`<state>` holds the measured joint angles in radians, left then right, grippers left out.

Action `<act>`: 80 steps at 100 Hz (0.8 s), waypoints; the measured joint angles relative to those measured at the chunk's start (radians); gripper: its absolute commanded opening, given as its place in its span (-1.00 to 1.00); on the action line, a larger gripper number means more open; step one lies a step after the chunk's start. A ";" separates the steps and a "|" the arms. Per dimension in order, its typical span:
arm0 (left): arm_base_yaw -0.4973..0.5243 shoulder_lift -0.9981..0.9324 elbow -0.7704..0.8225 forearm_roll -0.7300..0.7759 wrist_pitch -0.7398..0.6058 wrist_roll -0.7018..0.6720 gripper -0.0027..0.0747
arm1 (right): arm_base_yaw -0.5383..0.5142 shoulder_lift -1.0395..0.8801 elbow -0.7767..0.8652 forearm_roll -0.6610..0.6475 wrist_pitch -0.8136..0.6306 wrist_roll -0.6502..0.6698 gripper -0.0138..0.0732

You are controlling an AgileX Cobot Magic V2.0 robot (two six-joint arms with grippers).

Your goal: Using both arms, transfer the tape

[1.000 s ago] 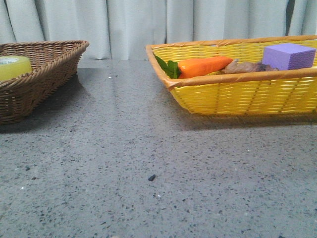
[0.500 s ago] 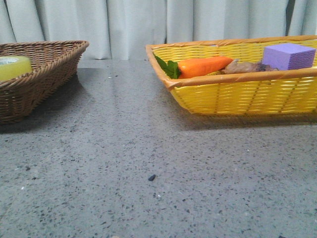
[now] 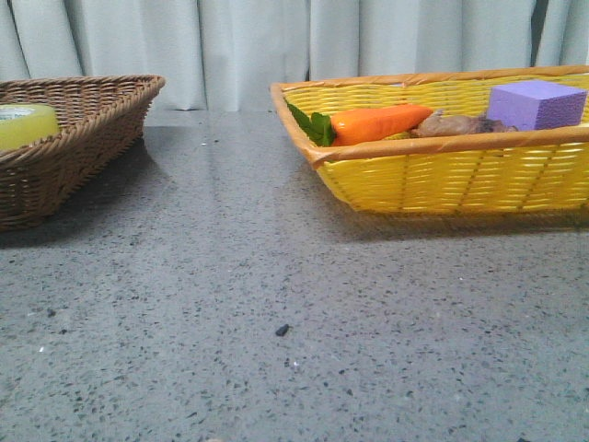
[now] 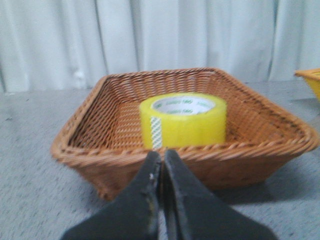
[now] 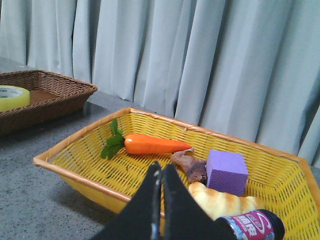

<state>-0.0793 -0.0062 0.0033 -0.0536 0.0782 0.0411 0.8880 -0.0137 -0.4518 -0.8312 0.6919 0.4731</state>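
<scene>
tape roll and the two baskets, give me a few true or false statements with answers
1. The yellow-green roll of packing tape sits in the brown wicker basket. True.
2. The left gripper has its jaws wide open. False: they are shut, with nothing between them.
3. The orange toy carrot lies in the yellow woven basket. True.
4. The purple foam cube shares a basket with the tape. False: it is in the yellow one.
5. The right gripper holds the tape. False: its jaws are shut on nothing.
</scene>
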 measured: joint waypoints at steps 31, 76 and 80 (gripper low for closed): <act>0.035 0.000 0.000 0.012 0.230 -0.035 -0.98 | 0.000 0.000 0.000 0.000 0.002 0.000 -0.85; 0.035 0.000 0.000 0.014 0.248 -0.035 -0.99 | 0.000 0.000 0.000 0.000 0.002 0.000 -0.85; 0.035 0.000 0.000 0.014 0.248 -0.035 -0.98 | 0.000 0.000 0.000 0.000 0.002 0.000 -0.85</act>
<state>-0.0438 -0.0062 0.0033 -0.0391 0.3260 0.0063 0.8880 -0.0137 -0.4518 -0.8312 0.6939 0.4731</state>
